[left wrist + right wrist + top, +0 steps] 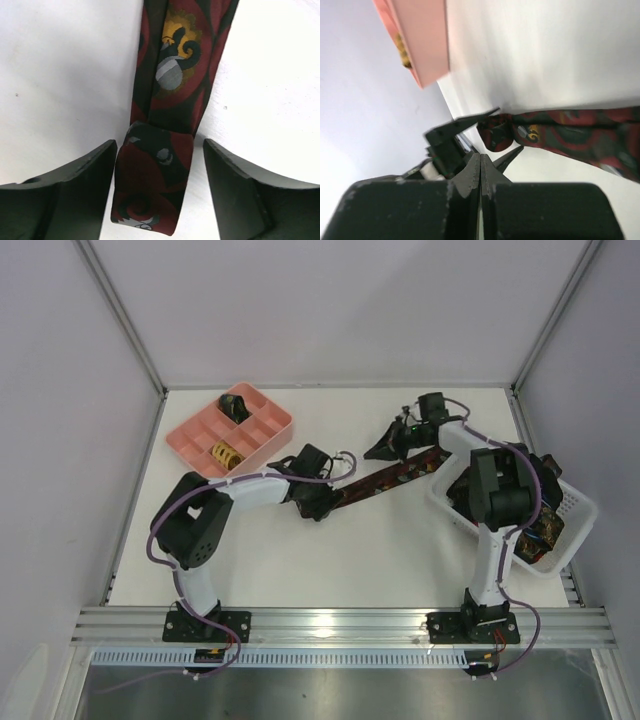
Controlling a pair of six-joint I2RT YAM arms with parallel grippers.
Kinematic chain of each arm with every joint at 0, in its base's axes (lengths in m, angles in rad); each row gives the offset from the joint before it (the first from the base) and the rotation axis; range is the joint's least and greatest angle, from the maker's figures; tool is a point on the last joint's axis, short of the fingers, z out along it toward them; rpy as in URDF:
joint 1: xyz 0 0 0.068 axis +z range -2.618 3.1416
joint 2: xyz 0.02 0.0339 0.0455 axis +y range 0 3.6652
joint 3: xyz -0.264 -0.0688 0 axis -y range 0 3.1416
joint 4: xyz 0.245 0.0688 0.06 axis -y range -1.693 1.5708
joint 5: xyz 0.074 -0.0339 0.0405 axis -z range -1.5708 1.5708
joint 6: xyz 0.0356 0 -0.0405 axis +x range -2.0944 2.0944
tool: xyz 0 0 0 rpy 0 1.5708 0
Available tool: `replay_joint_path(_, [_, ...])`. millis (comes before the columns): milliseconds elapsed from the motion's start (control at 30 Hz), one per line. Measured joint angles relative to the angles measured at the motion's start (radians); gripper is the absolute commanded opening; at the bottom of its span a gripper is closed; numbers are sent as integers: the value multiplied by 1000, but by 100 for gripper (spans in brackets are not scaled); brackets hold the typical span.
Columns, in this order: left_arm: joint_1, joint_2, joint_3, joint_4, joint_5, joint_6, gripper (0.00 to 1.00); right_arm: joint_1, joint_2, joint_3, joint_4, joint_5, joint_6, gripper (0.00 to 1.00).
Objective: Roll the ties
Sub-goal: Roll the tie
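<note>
Looking down from above, the tie [395, 476] lies slantwise on the table. Its narrow end sits between the tips of the left gripper [322, 502], and the right gripper [383, 448] is just beside its middle stretch. More ties fill the basket [578, 508], and two rolls sit in the tray [185, 440].

At the left wrist, the fingers [75, 195] stand wide apart and grip nothing. The tie's end is folded back once between them, and the rest runs away ahead of the tips. It looks light, limp and probably slick, so I'd guess a loose roll would spring open. The best hold is across that fold, pinching both layers.

At the right wrist, the fingers [470, 175] are pressed together on nothing, with the tie beyond their tips. I can't read any label or writing.
</note>
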Motion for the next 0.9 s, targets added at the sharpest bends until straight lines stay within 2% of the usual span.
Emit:
replay_joint_path(67, [-6,0,2,-3,-3,1,68,-53,-32,0,1,3,-1,0])
replay_joint_path(133, [-11,2,3,-7,-4,1,59,-91,-58,0,-3,6,-5,0])
replay_joint_path(167, [-13,3,5,-7,-5,1,51,-107,-71,0,-7,8,-9,0])
replay_joint_path(200, [-14,4,5,-8,-7,1,47,-114,-80,0,-11,10,-13,0])
replay_joint_path(333, [-16,5,5,-7,-13,9,46,-112,-100,-1,-26,10,-31,0])
replay_joint_path(433, [-16,5,5,-7,-16,10,40,-106,-106,-17,-29,11,-37,0])
replay_joint_path(467, [-16,5,5,-7,-19,10,33,-103,-107,-25,-30,11,-39,0])
replay_joint_path(533, [-16,5,5,-6,-24,13,31,-99,-107,-38,-34,11,-43,0])
replay_joint_path(633, [-16,5,5,-6,-30,18,42,-97,-107,-51,-42,11,-47,0])
replay_joint_path(667, [-16,5,5,-5,-32,19,51,-97,-107,-53,-44,11,-47,0])
replay_joint_path(733, [-16,5,5,-2,-37,18,57,-93,-107,-55,-45,11,-48,0])
replay_joint_path(833, [-16,2,5,2,-43,16,76,-91,-107,-56,-45,11,-57,0])
replay_joint_path(900, [-16,-2,5,-2,-47,16,81,-89,-107,-56,-50,11,-66,0])
